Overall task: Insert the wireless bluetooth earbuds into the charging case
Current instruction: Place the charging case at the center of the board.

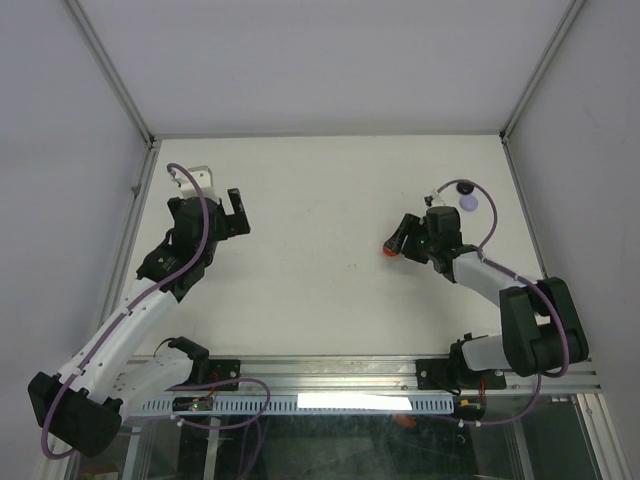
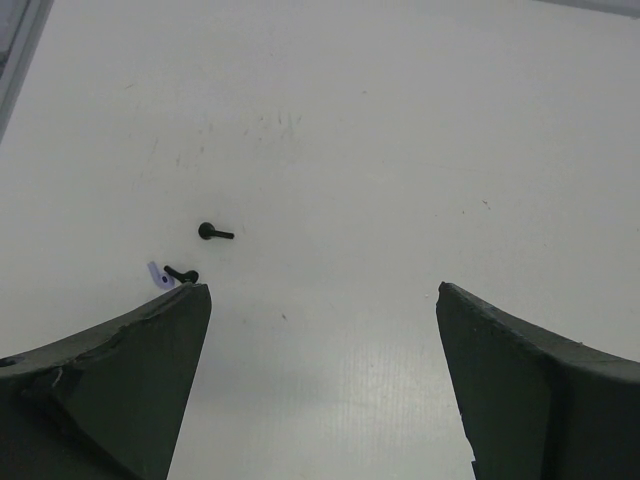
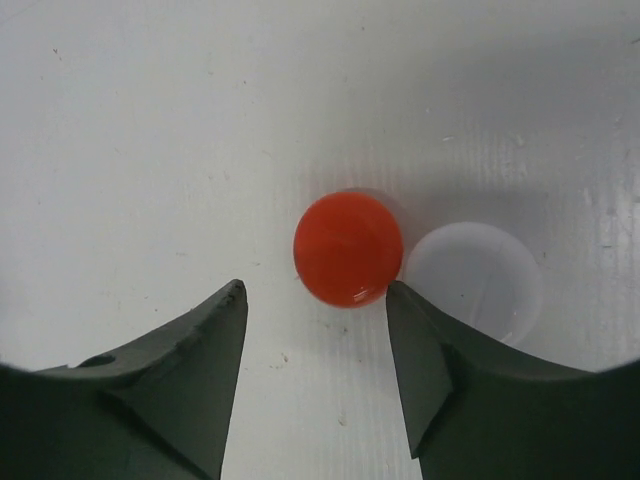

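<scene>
The right gripper [image 3: 315,287] has its jaws apart and holds nothing. The red earbud [image 3: 348,248] lies on the table [image 3: 150,120] just beyond the fingertips, off-centre toward the picture's right finger, with the white earbud [image 3: 478,280] touching its right side. Being round, it offers no long axis. This low, inward-reaching right arm is much the nearer. The left gripper [image 1: 238,212], spread wide and empty, hangs well apart, and the lavender earbud [image 1: 468,203] lies farther back.

- No writing, label, brand, number or sign can be read in any view.
- The red earbud [image 3: 347,248] and the table [image 1: 320,200] are plain and unmarked.
</scene>
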Controlling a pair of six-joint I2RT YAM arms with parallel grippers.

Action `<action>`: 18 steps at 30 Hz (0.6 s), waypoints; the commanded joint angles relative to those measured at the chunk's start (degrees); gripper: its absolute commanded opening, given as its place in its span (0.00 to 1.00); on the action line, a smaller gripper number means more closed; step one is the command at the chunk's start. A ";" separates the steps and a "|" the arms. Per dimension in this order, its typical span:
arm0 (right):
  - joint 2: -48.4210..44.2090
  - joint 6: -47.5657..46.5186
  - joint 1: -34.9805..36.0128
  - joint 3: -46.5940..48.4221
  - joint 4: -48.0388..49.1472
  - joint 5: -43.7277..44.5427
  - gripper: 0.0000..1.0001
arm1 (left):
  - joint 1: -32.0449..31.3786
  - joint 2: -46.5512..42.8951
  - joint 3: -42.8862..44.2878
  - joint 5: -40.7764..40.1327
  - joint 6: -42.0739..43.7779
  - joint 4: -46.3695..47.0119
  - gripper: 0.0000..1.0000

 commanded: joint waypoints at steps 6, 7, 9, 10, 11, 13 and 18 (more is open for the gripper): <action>-5.79 -10.81 -0.79 12.48 -13.58 7.02 0.66 | 1.23 -3.58 -0.47 2.75 0.32 1.37 0.99; -5.62 -11.80 -1.12 13.44 -14.51 8.69 0.67 | 1.28 -3.84 -0.54 2.77 0.38 1.37 0.99; -4.94 -13.94 -1.94 15.15 -15.89 13.54 0.71 | 1.40 -4.28 -0.71 2.83 0.25 1.36 0.99; -4.43 -14.59 -2.43 15.72 -16.32 16.63 0.73 | 1.40 -4.43 -0.80 2.97 0.20 1.37 0.99; -3.89 -15.25 -2.95 16.14 -16.32 19.15 0.75 | 1.48 -4.61 -0.77 3.27 0.09 1.29 0.99; -2.60 -15.80 -4.58 16.68 -15.49 22.90 0.78 | 1.59 -4.78 -0.81 4.11 0.02 1.33 0.99; 1.79 -15.38 -9.86 18.15 -11.72 26.65 0.81 | 2.06 -4.82 -0.85 4.90 0.17 1.30 0.99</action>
